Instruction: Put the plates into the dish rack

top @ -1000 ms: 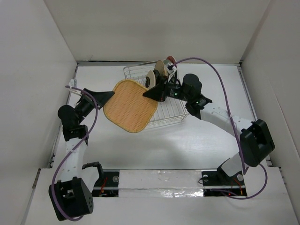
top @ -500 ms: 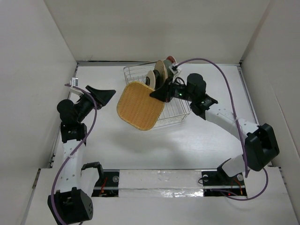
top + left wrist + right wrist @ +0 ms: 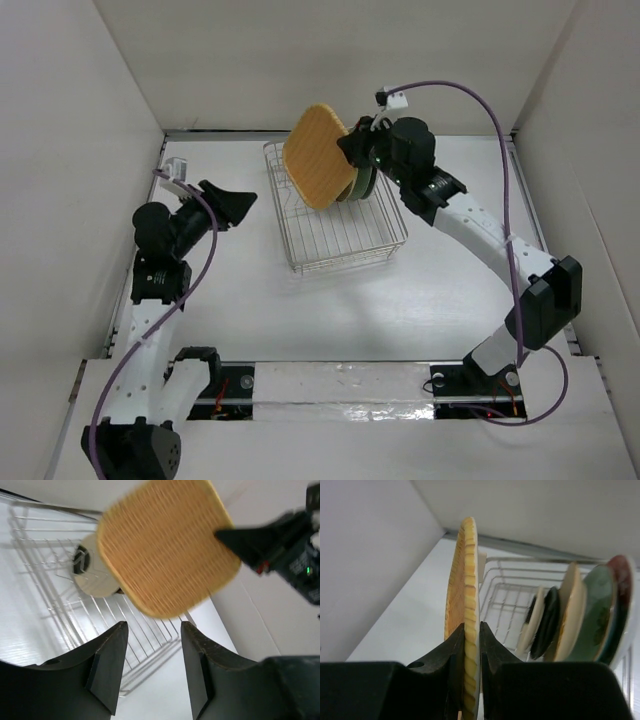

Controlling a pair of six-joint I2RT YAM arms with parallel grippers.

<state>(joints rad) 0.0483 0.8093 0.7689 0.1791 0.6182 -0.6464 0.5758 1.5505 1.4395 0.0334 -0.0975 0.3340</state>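
Note:
My right gripper (image 3: 350,150) is shut on the rim of the orange rounded-square plate (image 3: 318,157) and holds it on edge above the back of the silver wire dish rack (image 3: 340,238). In the right wrist view the plate (image 3: 468,605) stands clamped between my fingers, and several plates stand in the rack to its right: pale yellow (image 3: 534,622), black (image 3: 549,621), cream (image 3: 568,611), teal (image 3: 593,611) and red (image 3: 624,600). My left gripper (image 3: 232,205) is open and empty, left of the rack. In the left wrist view the orange plate (image 3: 167,545) hangs over the rack (image 3: 55,595).
White walls close in the table on the left, back and right. The rack's front slots (image 3: 345,240) hold nothing. The right arm (image 3: 470,225) reaches across the right side of the table, with a purple cable looping above it.
My right gripper has carried the orange plate from the rack's front left up and back, tilting it upright over the rack's rear. My left gripper has let go and stayed about where it was, open.

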